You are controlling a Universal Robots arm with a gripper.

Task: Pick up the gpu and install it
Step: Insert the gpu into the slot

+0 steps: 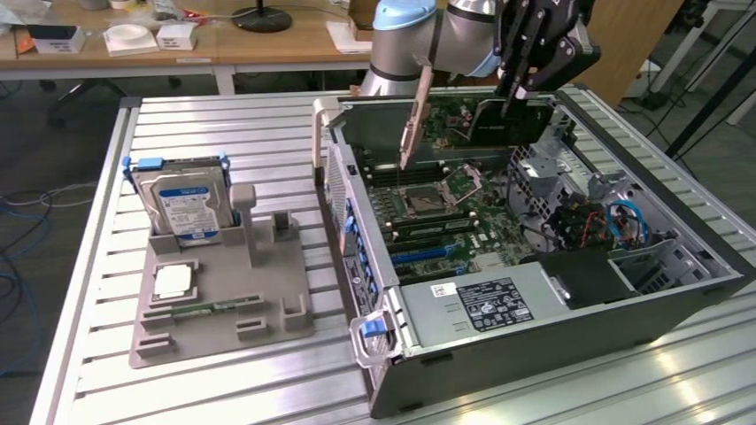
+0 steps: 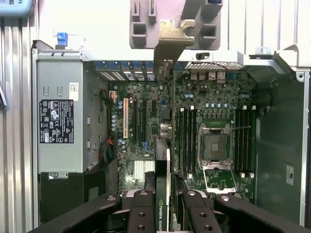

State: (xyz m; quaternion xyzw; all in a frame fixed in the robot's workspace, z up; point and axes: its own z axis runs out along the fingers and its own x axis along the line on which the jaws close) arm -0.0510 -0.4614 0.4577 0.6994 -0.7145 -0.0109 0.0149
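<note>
Gripper (image 2: 167, 196) jaws are closed on the gpu (image 2: 162, 213), pinching the card edge-on between black fingers (image 2: 142, 213). In the exterior view the gpu (image 1: 479, 119) hangs upright at one o'clock, above the far end of the open computer case (image 1: 661, 297) and clear of the motherboard (image 1: 455, 208). Pick-up looks done; the card is not yet seated in a slot. It is thin and flat, a green board with a dark face, with the metal end bracket (image 1: 413, 111) on its nine o'clock edge. A hard drive (image 1: 183, 208) stands at nine o'clock.
</note>
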